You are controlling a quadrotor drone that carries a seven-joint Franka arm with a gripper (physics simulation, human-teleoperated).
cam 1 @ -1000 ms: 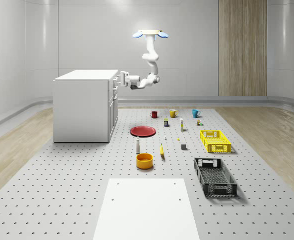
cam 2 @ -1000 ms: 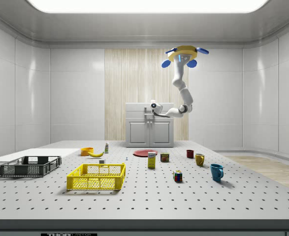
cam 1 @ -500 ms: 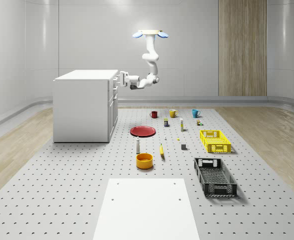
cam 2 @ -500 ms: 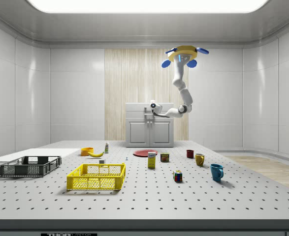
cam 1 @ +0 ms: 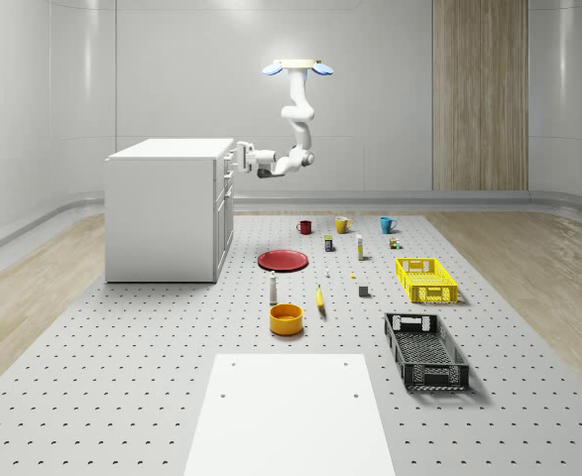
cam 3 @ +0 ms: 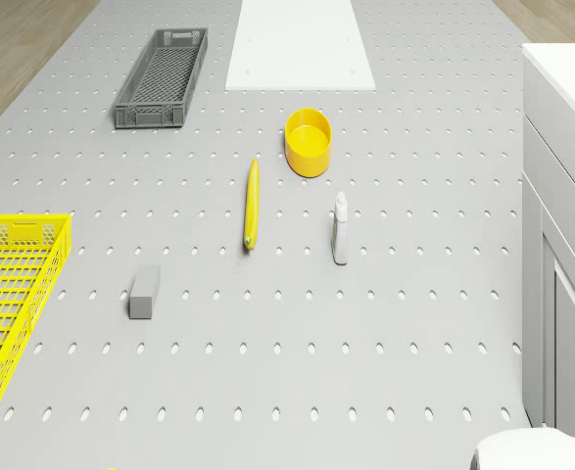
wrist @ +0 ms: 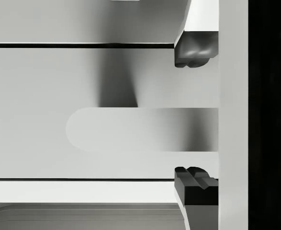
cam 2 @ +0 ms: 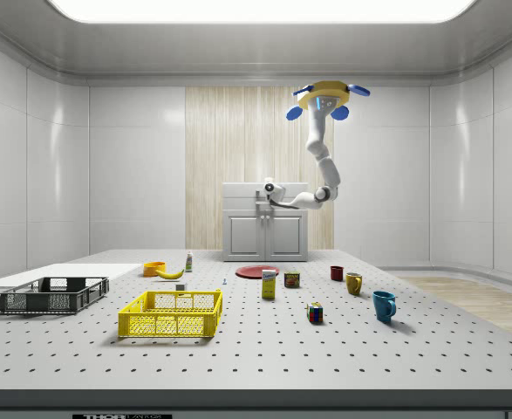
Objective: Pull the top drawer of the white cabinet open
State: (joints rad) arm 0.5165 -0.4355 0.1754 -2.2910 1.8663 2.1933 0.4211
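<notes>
Wrist view: pincer [wrist: 196, 117] spread wide, 2 fingertips [wrist: 194, 53] straddling top drawer's handle [wrist: 140, 129], not clamped, contact unclear. Top drawer [cam 1: 228, 159] sits flush in white cabinet [cam 1: 167, 210] at bench's far left in whole-scene view. Drone [cam 1: 296, 67] hovers high beside cabinet front, arm reaching across. Judgement: approach done; grip and pull remain.

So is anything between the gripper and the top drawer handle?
Nothing visible. In the wrist view the handle lies between the open fingers, and the gripper is at the cabinet front.
</notes>
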